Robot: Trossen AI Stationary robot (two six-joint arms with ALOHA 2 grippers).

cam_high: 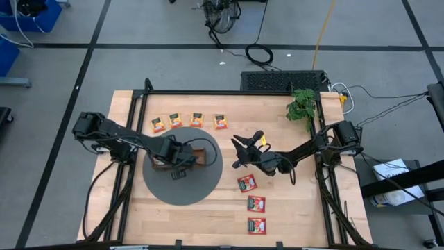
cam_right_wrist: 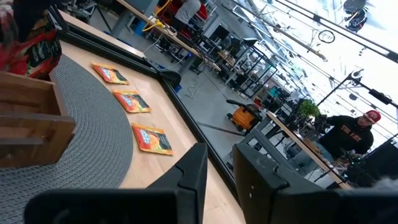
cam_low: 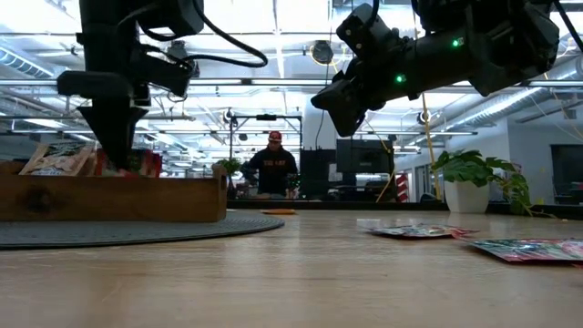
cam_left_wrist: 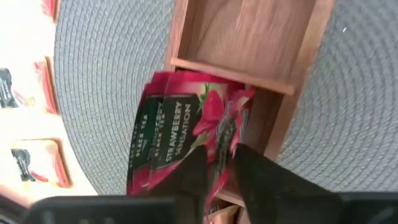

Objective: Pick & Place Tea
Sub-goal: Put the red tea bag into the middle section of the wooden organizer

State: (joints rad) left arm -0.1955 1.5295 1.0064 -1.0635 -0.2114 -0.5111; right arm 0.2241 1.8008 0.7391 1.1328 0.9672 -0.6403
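Releasing a red-and-green tea packet (cam_left_wrist: 186, 124) into the middle compartment of the wooden tray (cam_left_wrist: 249, 37), as I read it. The left gripper (cam_left_wrist: 217, 165) sits over the tray on the round grey mat (cam_high: 163, 187); its jaws straddle the packet's edge, and I cannot tell whether they have let go. The packet leans against others of its kind in that compartment; the next compartment is bare wood.

The right gripper (cam_high: 244, 149) hangs above the counter (cam_high: 291, 208) mid-span; its jaws stand slightly parted with nothing between them.

Remaining stock: four orange-yellow packets (cam_high: 189, 120) in a row beyond the mat, three red packets (cam_high: 255, 204) in a column on the right side.

Technique note: I'd part the jaws fully before lifting, then rise straight up so the foil doesn't drag out with the finger. Check that the packet settles inside the divider, not propped on it.
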